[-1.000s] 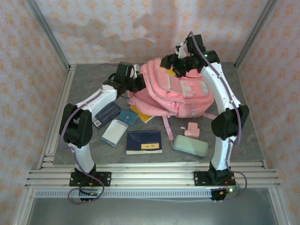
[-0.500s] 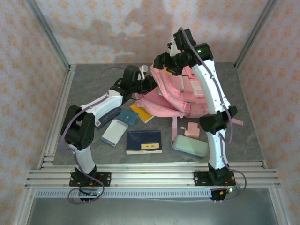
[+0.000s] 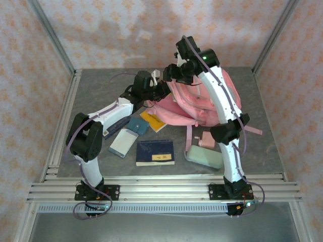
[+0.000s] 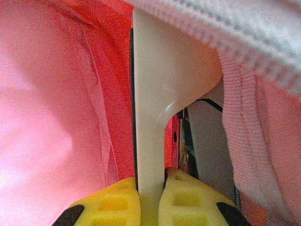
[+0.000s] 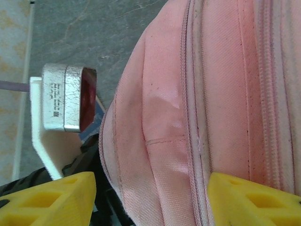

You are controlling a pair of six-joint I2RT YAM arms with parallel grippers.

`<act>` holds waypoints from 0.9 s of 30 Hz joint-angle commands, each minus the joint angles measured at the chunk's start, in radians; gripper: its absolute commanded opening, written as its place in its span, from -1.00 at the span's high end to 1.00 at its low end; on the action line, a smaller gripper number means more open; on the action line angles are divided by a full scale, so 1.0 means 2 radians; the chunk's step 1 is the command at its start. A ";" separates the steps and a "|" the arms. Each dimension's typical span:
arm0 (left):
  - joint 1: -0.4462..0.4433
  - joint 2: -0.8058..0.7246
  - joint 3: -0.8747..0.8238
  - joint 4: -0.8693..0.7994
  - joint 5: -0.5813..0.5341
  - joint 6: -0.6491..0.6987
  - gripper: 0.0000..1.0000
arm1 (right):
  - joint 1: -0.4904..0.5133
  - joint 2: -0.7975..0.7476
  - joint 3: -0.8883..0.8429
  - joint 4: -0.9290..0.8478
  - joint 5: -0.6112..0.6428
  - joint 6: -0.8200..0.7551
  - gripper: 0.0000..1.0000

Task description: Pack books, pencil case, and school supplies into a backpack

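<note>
Barely started, going by the bench. Got the backpack (image 3: 184, 107) slumped toward the far edge, a bit right of middle, and can't spot a single thing inside it yet.

Can count the rest lying out between it and the near edge:
- navy book (image 3: 155, 153), flat by the near edge, about the middle
- orange-yellow paperback (image 3: 154, 121), tucked against the backpack's near-left side
- teal pad (image 3: 136, 125), just beside that
- pale blue-grey book (image 3: 123, 142) and checked book (image 3: 115, 123), further toward the left edge, the latter partly under the left arm
- pencil case (image 3: 202, 156) and pink gadget (image 3: 207, 138), right of the navy book, partly hidden behind the right arm

Left hand (image 4: 150, 181): buried in pink fabric at the backpack's left end, pinched tight on a pale flat strip (image 4: 150, 103). No idea what that is exactly, but it's hard plastic, not part of the bag.

Right hand (image 5: 153, 207): spread wide over the bag's top seam, straddling the fabric without clamping it.

Guessing this is the put-it-in-the-open-bag stage. Left to do: pretty much all of it, meaning four books, the pencil case and the small bits.
</note>
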 commanded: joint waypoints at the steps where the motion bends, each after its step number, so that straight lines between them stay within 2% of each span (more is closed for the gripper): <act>1: -0.006 -0.034 0.013 0.121 0.008 -0.007 1.00 | 0.014 0.013 0.014 -0.052 0.082 -0.013 -0.29; 4: -0.006 -0.039 0.004 0.130 0.008 -0.010 1.00 | 0.019 0.010 0.017 -0.053 0.125 -0.015 -0.29; 13: -0.008 -0.043 -0.010 0.156 0.010 -0.023 1.00 | 0.045 0.025 0.017 -0.064 0.163 -0.025 -0.32; 16: -0.009 -0.044 -0.012 0.161 0.011 -0.026 1.00 | 0.051 0.032 0.017 -0.069 0.178 -0.025 -0.26; 19: -0.009 -0.046 -0.015 0.163 0.012 -0.026 1.00 | 0.052 0.032 0.014 -0.072 0.203 -0.021 0.01; 24: -0.009 -0.053 -0.023 0.160 0.010 -0.025 1.00 | 0.052 0.022 0.012 -0.055 0.224 -0.021 0.74; 27: -0.009 -0.058 -0.025 0.155 0.009 -0.023 1.00 | 0.052 0.014 0.007 -0.035 0.223 -0.028 1.00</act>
